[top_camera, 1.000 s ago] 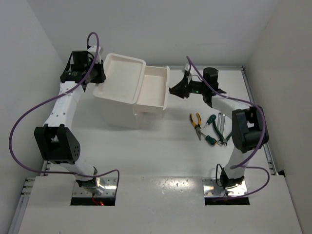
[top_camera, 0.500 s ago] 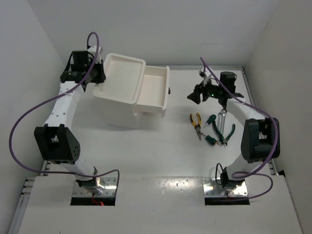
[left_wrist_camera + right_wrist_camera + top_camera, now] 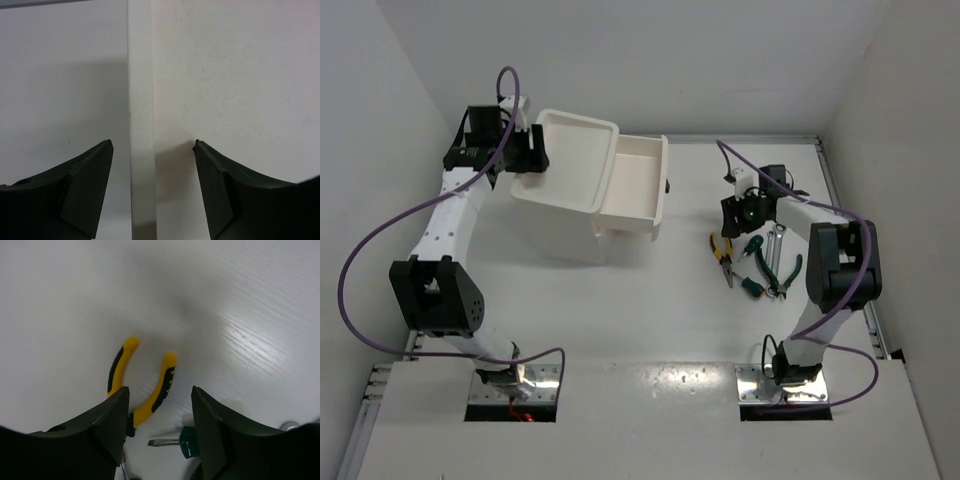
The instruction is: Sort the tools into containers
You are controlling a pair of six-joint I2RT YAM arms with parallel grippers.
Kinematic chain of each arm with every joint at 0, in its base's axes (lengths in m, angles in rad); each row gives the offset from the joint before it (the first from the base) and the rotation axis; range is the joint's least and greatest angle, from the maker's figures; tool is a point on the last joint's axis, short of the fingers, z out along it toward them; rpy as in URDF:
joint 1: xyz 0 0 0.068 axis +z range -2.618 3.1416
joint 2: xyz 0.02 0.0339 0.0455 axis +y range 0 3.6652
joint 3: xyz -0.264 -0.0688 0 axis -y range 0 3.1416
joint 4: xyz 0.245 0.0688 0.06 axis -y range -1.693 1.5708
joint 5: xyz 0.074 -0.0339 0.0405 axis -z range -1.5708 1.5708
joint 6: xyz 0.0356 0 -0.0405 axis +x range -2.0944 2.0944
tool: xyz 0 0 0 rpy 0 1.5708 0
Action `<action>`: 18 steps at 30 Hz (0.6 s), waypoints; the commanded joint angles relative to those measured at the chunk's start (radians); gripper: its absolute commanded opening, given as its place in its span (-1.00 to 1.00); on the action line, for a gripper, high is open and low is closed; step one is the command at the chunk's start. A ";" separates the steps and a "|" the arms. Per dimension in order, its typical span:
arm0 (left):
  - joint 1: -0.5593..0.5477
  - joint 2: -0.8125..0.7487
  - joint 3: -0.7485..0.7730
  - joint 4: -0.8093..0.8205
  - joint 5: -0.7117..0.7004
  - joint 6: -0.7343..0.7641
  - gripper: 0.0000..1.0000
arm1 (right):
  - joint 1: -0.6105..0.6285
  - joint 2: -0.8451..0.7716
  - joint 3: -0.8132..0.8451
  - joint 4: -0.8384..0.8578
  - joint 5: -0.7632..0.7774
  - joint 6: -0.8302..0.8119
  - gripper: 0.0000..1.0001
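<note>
White walls [image 3: 620, 60] close round a white worktop [image 3: 650, 310] in the overhead view. Far left on it stands the white drawer unit [image 3: 565, 235]. Its recessed tray top [image 3: 565, 160] shows only bare plastic. Its top drawer [image 3: 638, 185] is pulled out to the right and likewise shows only its white floor. The left hand [image 3: 533, 157] sits at the tray's left edge, close to the left wall. The right hand [image 3: 742, 215] points down well to the right of the drawer, with bare worktop between them. Just on the near side of that hand lie the yellow-handled pliers [image 3: 723, 255]. To their right are two green-handled screwdrivers [image 3: 752, 244], the two wrenches [image 3: 771, 245] and the green-handled pliers [image 3: 782, 277], all on the worktop near its right edge.

From the left wrist, the left hand's fingers [image 3: 85, 190] are spread wide and hold nothing. The tray rim [image 3: 140, 90] runs straight away between them, touching neither, with plain white on either side.

From the right wrist, the right hand's fingers [image 3: 112, 430] stand apart and empty above the worktop. The pliers' two yellow handles lie in the gap below, reaching away from the hand. One screwdriver's flat tip and green handle lie by the right finger. Open worktop stretches ahead.
</note>
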 commanded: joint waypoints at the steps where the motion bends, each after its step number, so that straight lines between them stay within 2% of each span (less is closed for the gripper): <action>1: -0.008 -0.038 -0.020 -0.061 0.024 -0.005 0.45 | 0.007 0.004 0.046 -0.026 0.068 0.022 0.07; 7: -0.008 -0.057 -0.020 -0.040 -0.003 -0.005 0.45 | 0.016 0.036 0.046 -0.045 0.104 0.013 -0.06; 16: -0.008 -0.087 -0.020 -0.006 -0.014 0.004 0.45 | 0.034 0.078 0.037 -0.033 0.145 0.003 -0.06; 18: -0.008 -0.087 -0.011 -0.006 -0.014 0.004 0.45 | 0.044 0.102 0.046 -0.033 0.171 0.003 -0.14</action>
